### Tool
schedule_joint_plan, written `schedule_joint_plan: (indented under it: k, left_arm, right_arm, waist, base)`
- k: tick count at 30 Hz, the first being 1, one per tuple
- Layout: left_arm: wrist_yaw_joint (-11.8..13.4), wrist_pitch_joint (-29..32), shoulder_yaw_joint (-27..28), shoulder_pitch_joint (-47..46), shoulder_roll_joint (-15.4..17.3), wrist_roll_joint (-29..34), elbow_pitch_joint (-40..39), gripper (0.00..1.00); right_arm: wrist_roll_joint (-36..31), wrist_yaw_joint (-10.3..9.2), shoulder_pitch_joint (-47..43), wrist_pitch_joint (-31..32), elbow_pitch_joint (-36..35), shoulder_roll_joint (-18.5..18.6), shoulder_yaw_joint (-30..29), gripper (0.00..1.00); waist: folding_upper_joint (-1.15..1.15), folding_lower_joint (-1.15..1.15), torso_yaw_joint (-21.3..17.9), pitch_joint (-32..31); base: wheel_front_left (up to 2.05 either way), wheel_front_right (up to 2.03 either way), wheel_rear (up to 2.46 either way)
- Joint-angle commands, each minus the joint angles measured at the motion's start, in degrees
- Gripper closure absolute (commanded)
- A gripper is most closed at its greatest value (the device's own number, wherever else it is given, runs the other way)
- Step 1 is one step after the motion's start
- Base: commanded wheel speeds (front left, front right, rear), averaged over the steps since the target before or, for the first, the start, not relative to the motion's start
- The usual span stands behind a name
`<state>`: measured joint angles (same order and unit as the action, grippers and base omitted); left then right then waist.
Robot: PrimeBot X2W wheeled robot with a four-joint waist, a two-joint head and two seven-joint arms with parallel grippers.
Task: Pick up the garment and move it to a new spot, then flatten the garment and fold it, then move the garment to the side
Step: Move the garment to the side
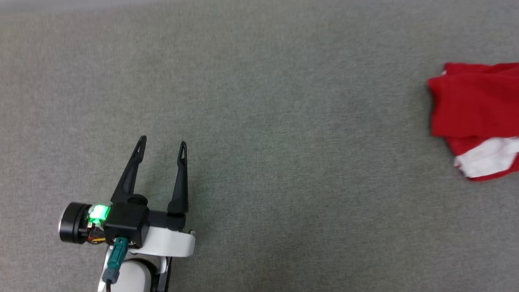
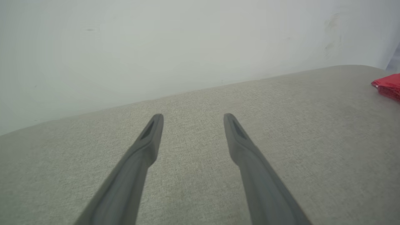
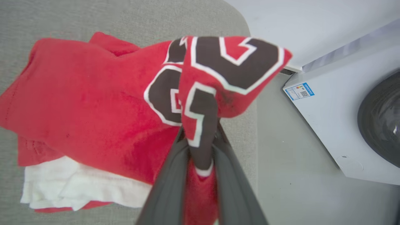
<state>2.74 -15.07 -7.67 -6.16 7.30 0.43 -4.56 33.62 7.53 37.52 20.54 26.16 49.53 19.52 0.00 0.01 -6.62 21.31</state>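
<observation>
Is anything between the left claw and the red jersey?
Nothing visible: only bare grey surface lies between the open left claw and the jersey at the head view's right edge. The right claw is shut on its printed fold.

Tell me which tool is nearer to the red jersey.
Right. The right tool is shut on a fold of the jersey; the left tool stands open over the grey surface, far to its left.

A red garment (image 3: 93, 103) with a white sleeve at 7 o'clock and black, white-outlined print, on mottled grey cloth (image 1: 284, 142); at 3 o'clock a white machine (image 3: 328, 125) with a blue label (image 3: 299, 91); the black left gripper (image 1: 162, 140) shows a green light.
</observation>
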Motion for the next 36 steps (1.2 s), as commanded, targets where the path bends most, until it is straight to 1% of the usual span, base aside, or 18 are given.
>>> schedule_joint_plan:
  k: [1, 3, 4, 7, 10, 13, 14, 15, 16, 19, 23, 28, 32, 36]
  left_arm:
    - [0.16, -0.12, -0.15, -1.22, 0.24, -0.03, -0.44, 0.0]
    - [0.29, -0.12, -0.32, -2.09, 0.15, -0.1, -0.8, 0.0]
    - [0.31, -0.12, -0.89, -3.09, -0.06, -0.05, -1.26, 0.0]
    - [0.32, -0.12, -1.32, -4.04, -0.02, -0.05, -1.58, 0.0]
    - [0.44, -0.12, -1.59, -4.66, 0.03, -0.13, -1.76, 0.0]
    - [0.53, -0.12, -1.76, -5.02, 0.05, -0.25, -1.69, 0.0]
    - [0.56, -0.12, -1.77, -5.1, 0.08, -0.32, -1.6, 0.0]
    - [0.63, -0.12, -1.78, -5.14, 0.11, -0.42, -1.51, 0.0]
    - [0.67, -0.12, -1.78, -5.2, 0.11, -0.5, -1.4, 0.0]
    - [0.7, -0.12, -1.92, -4.92, 0.06, -0.61, -0.93, 0.0]
    - [1.01, -0.12, -1.86, -3.59, -0.14, -0.87, -0.19, 0.0]
    - [1.63, -0.12, -1.29, -0.72, -0.39, -1.42, 0.48, 0.0]
    - [1.82, -0.12, -0.45, 2.31, -0.62, -1.99, 1.13, 0.0]
    - [2.26, -0.12, 0.26, 5.12, -0.85, -2.09, 1.67, 0.0]
  right_arm:
    - [-1.07, -0.09, 1.39, -0.08, 1.39, 1.13, -0.83, 1.0]
    - [-2.29, -0.1, 2.27, -0.51, 3.77, 2.39, -2.43, 1.0]
    - [-3.32, -0.09, 3.17, -0.8, 7.58, 2.97, -5.27, 1.0]
    - [-5.04, -0.1, 3.93, -1.26, 10.69, 4.19, -7.59, 1.0]
    - [-6.39, -0.1, 4.38, -1.89, 13.56, 3.88, -10.28, 1.0]
    - [-7.6, -0.1, 4.65, -3.18, 15.66, 2.58, -12.4, 1.0]
    - [-8.31, -0.1, 4.87, -3.77, 16.16, 2.22, -13.11, 0.89]
    - [-9.09, -0.1, 5.07, -4.35, 16.75, 1.69, -13.85, 0.43]
    - [-9.85, -0.1, 4.99, -4.67, 17.21, 1.09, -14.26, 0.0]
    - [-12.06, -0.1, 5.27, -6.52, 18.46, -0.18, -16.46, 0.0]
    - [-15.85, -0.1, 4.88, -10.48, 19.37, -1.59, -19.77, 0.0]
    - [-21.03, -0.09, 2.87, -18.54, 16.17, -4.81, -23.21, 0.0]
    - [-24.94, -0.09, 1.3, -25.92, 11.16, -9.45, -25.87, 0.0]
    - [-28.43, -0.09, -2.16, -31.52, 4.32, -15.72, -27.43, 0.0]
  waist:
    - [0.0, -0.01, 1.24, 2.67]
    - [0.0, -0.01, 1.6, 4.09]
    - [0.0, -0.01, 2.19, 5.95]
    - [0.0, -0.01, 2.61, 7.35]
    - [0.0, -0.01, 2.91, 8.2]
    - [0.0, -0.01, 3.13, 8.51]
    - [0.0, -0.01, 3.17, 8.53]
    - [0.0, -0.01, 3.19, 8.47]
    - [0.0, -0.01, 3.23, 8.37]
    - [0.0, -0.01, 3.45, 7.4]
    - [0.0, -0.01, 3.99, 4.46]
    - [0.0, -0.01, 4.3, -0.63]
    - [0.0, -0.01, 4.47, -4.97]
    - [0.0, -0.01, 5.29, -9.26]
  base:
    - [0.0, 0.0, 0.0]
    - [0.0, 0.0, 0.0]
    - [0.0, 0.0, 0.0]
    - [0.0, 0.0, 0.0]
    - [0.0, 0.0, 0.0]
    - [0.0, 0.0, 0.0]
    - [0.0, 0.0, 0.0]
    - [0.0, 0.0, 0.0]
    - [0.0, 0.0, 0.0]
    - [0.0, 0.0, 0.0]
    - [0.0, 0.0, 0.0]
    - [0.0, 0.0, 0.0]
    - [0.0, 0.0, 0.0]
    - [0.0, 0.0, 0.0]
